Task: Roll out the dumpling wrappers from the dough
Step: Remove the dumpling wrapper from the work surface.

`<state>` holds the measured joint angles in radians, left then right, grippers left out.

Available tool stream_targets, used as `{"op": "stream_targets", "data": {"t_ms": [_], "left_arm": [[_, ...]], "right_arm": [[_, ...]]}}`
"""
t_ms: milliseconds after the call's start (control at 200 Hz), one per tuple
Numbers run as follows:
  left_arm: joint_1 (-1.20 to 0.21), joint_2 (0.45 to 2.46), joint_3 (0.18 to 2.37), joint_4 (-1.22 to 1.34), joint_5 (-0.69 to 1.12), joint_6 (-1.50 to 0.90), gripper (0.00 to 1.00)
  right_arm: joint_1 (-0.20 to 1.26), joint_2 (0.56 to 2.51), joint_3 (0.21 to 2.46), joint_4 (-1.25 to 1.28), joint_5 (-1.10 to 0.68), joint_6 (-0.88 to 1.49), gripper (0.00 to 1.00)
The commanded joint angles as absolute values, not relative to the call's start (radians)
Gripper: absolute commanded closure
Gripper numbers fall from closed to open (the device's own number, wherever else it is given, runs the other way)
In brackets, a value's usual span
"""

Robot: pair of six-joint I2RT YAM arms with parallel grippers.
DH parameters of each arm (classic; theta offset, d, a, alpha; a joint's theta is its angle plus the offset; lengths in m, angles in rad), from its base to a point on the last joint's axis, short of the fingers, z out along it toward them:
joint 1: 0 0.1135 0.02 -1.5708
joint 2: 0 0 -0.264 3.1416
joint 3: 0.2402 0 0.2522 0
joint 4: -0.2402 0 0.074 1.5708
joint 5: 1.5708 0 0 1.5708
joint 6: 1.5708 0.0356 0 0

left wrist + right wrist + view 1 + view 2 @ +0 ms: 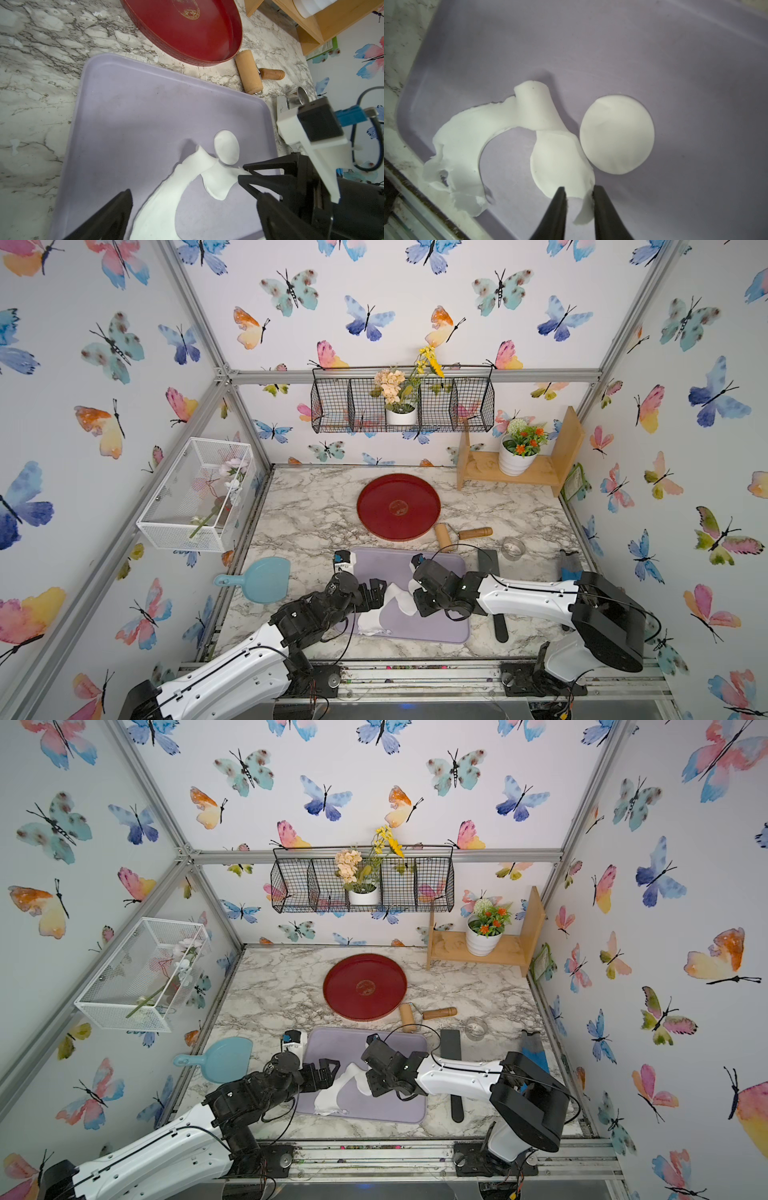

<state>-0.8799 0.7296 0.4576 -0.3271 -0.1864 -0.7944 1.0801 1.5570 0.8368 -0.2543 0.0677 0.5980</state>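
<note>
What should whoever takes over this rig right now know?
Left hand: open, over the lavender mat, holding nothing.
Right hand: closing on the edge of a rounded white dough piece overlapped by the ragged white dough scrap.
Done: one thin round white wrapper disc lies cut on the mat; wooden handled roller lies off it.
Left: likely lift wrappers to the round red tray, reroll the scrap.
</note>
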Motion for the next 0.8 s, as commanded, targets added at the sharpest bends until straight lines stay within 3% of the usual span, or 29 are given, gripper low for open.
{"op": "stream_targets", "data": {"t_ms": [0, 270, 796], "left_arm": [[-0.878, 0.728, 0.453, -0.336, -0.218, -0.788, 0.01], [-0.877, 0.718, 0.447, -0.337, -0.219, -0.795, 0.01], [-0.873, 0.636, 0.450, -0.399, -0.281, -0.807, 0.00]], "right_arm": [[1.075, 1.575, 0.878, -0.343, 0.099, 0.595, 0.80], [1.075, 1.569, 0.924, -0.375, 0.072, 0.544, 0.93], [1.119, 1.681, 1.101, -0.325, -0.187, 0.491, 0.94]]}}
